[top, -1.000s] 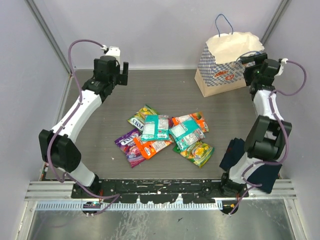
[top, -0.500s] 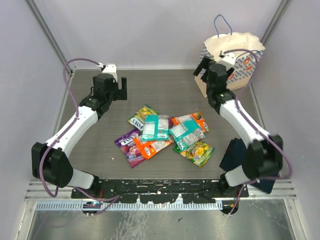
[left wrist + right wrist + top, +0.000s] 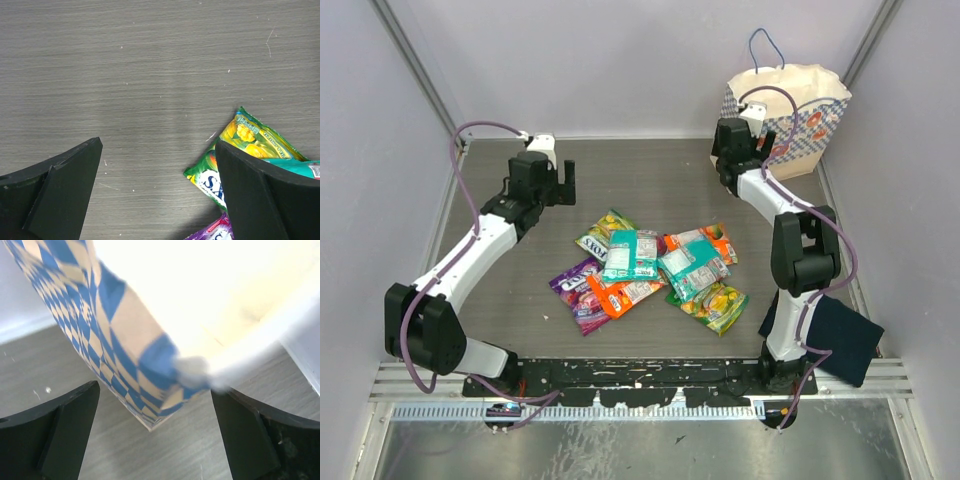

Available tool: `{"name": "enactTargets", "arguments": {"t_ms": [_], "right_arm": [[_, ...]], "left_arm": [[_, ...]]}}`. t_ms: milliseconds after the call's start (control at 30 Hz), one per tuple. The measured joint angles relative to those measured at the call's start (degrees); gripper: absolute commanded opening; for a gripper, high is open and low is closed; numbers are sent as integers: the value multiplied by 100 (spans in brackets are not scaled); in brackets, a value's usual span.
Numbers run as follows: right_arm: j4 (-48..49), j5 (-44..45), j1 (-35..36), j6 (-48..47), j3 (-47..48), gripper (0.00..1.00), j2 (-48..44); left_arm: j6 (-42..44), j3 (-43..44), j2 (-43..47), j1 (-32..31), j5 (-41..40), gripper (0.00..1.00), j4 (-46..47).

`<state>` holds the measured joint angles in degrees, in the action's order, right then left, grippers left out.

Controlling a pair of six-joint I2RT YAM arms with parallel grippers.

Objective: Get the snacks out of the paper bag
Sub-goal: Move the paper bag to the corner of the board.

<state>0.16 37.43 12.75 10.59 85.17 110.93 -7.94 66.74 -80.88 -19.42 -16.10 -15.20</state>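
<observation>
The snacks [image 3: 655, 265] lie in a loose pile of several glossy packets mid-table, teal, orange, purple and green-yellow. The paper bag [image 3: 798, 112] stands open at the back right, checkered band facing me, blue handle up. My left gripper [image 3: 561, 176] is open and empty, above bare table up-left of the pile; its wrist view [image 3: 159, 144] shows a green-yellow packet [image 3: 250, 145] and a purple one [image 3: 216, 232] by the right finger. My right gripper [image 3: 731, 160] is open and empty at the bag's left side; its wrist view [image 3: 155, 389] shows the bag's checkered lower corner [image 3: 125, 340] close between the fingers.
A dark navy folded cloth [image 3: 832, 337] lies at the front right beside the right arm's base. Metal frame posts and grey walls close in the table on the left, back and right. A metal rail [image 3: 640, 380] runs along the near edge.
My right arm has swung from the bag's right side round to its left side. The bag stands about where it was. My left gripper has moved slightly toward the pile.
</observation>
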Motion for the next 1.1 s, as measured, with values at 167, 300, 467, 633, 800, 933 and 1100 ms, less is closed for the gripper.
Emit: {"name": "enactTargets", "arguments": {"t_ms": [167,300,467,633,800,933,1100], "right_arm": [[671,210,-13,-146,52,84,11],[1005,348,-13,-166,52,65,96],[1268,544,-13,-144,50,36,221],[1370,769,-24,-92,76,31,339],[1390,955,-42,-9,356,37,535],[1449,1001,-63,31,750,63,686],[1196,734,-61,330,713,93,485]], "left_arm": [[42,-90,0,0,-2,98,-4],[131,-98,0,0,-4,98,-7],[181,-98,0,0,4,98,-7],[284,-98,0,0,101,98,-4],[413,-149,-15,0,348,98,79],[468,-291,-26,0,599,98,186],[367,-535,-26,-9,772,98,302]]}}
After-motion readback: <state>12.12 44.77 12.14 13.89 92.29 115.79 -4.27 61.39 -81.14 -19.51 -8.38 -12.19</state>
